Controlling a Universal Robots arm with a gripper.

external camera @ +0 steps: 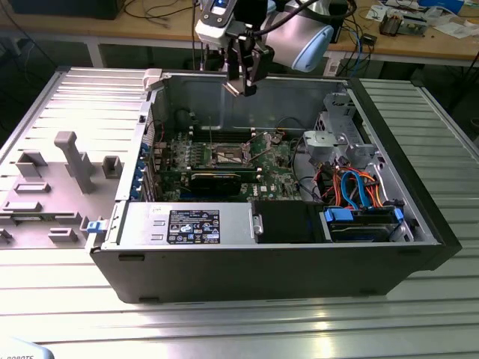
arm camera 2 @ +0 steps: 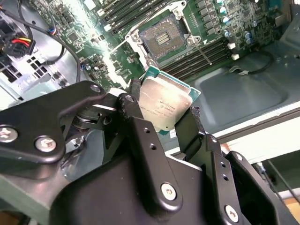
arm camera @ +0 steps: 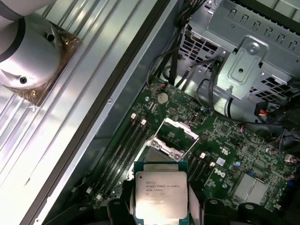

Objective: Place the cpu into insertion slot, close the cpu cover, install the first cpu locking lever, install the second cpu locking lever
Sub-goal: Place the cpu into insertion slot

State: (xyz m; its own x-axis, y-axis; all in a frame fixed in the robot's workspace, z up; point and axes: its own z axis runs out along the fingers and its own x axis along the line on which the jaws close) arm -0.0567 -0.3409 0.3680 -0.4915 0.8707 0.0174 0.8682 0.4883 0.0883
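The small square cpu with a dull silver metal top [arm camera: 161, 194] is clamped between the fingers of the black hand [external camera: 243, 78]. It is held in the air, well apart from the open insertion slot [arm camera 2: 161, 40] on the green circuit board [arm camera: 234, 150]. The board lies inside a dark open computer case [external camera: 299, 273] on the ribbed metal worktop [external camera: 224, 321].

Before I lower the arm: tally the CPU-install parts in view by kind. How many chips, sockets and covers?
cpu, held in the gripper: 1
insertion slot, bare: 1
cpu cover, open: 1
Total: 3
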